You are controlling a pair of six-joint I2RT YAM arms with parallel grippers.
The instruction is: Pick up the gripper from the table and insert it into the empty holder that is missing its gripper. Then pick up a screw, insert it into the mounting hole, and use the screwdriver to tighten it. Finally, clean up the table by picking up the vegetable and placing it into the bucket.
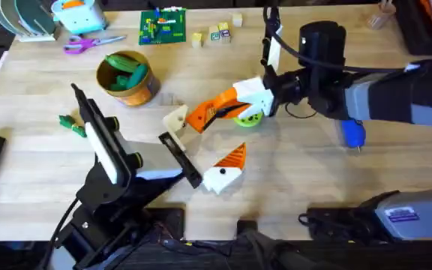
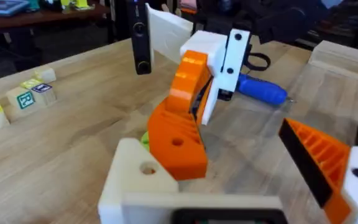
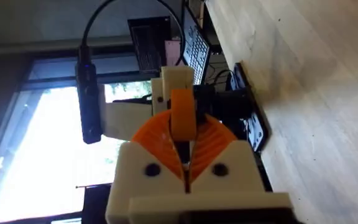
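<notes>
Nearest the arms' bases, the left gripper [image 1: 201,146] is held low over the table [image 1: 313,180]. Its two fingers are spread wide apart and nothing is held between them. One finger is fitted with an orange ribbed pad [image 1: 231,159]. The other finger is only the bare cream holder [image 1: 175,118].

The orange gripper piece [image 1: 203,115] is pressed against this holder. In the left wrist view, a round hole can be seen in the orange piece and another in the holder just beside it. The orange piece is pinched tight by the right gripper [image 1: 235,101], which is reached in from the right side.

A lime-green disc [image 1: 248,118] is seen on the table partly under the right gripper. The blue screwdriver [image 1: 353,135] is laid on the table to the right, under the right arm.

Farther left, the green vegetable [image 1: 72,124] is laid on the table, well apart from the bucket [image 1: 137,91]. Other green things are already held in the bucket.

At the far edge, some letter blocks [image 1: 217,33], a green board [image 1: 163,26] and purple scissors [image 1: 88,43] are seen.
</notes>
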